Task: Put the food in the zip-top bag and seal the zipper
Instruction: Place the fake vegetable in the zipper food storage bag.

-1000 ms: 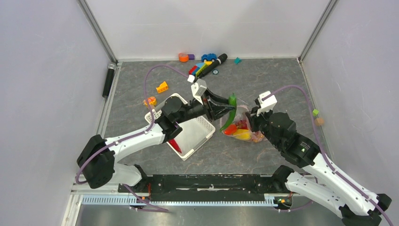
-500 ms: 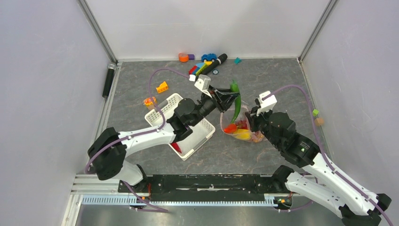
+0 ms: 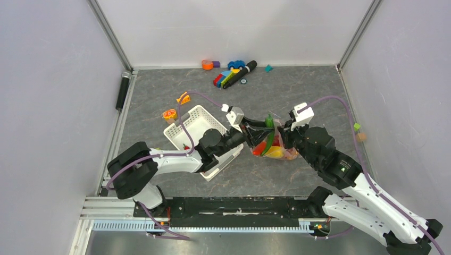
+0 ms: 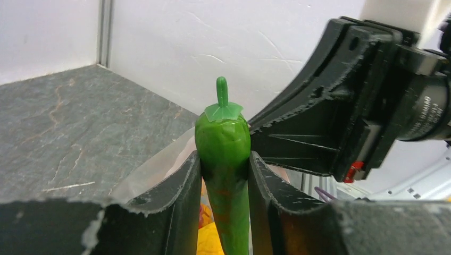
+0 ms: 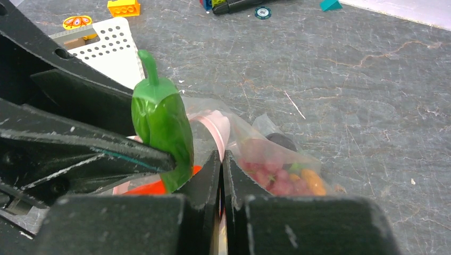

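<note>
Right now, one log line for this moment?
left gripper: shut on green chilli at bag mouth | right gripper: shut on zip-top bag edge | zipper: unsealed

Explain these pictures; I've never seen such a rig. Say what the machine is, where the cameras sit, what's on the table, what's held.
Two robot arms are bolted at the near edge of a grey table, each ending in two fingers. One picture looks down from above; the other two come from cameras on the wrists, showing their own fingers close up. The left fingers are shut on a green toy chilli at the mouth of a clear zip-top bag holding other toy food. The right fingers pinch the bag's pink zipper edge. A white basket sits beside the bag; toy blocks lie at the far edge.
</note>
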